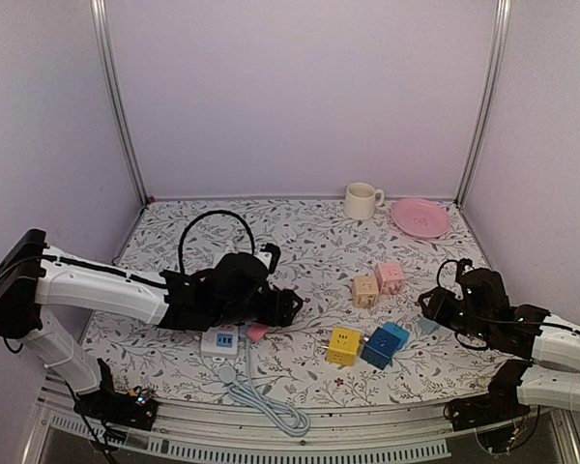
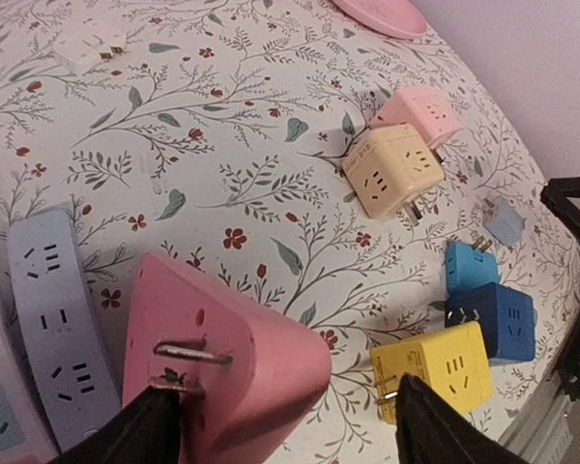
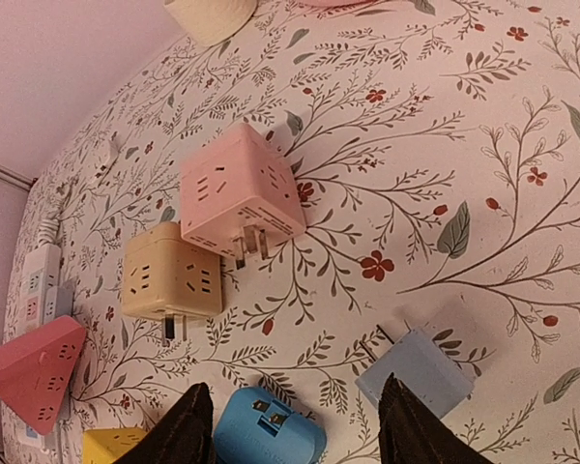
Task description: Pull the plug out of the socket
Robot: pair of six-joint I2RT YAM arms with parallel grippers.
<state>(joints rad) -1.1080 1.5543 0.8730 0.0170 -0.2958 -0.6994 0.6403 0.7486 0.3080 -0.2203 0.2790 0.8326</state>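
The white socket strip lies at the near left with its grey cable; its face also shows in the left wrist view. A pink triangular plug lies on the mat beside the strip, out of it, prongs bare. My left gripper stands open around it: one finger is at the prongs, the other well apart from the plug, by a yellow cube. My right gripper is open and empty, hovering over a blue plug and a pale blue plug.
Beige and pink cube adapters sit mid-right. Yellow, dark blue and light blue cubes lie nearer. A cream mug and a pink plate stand at the back. A black cable loops over the left arm.
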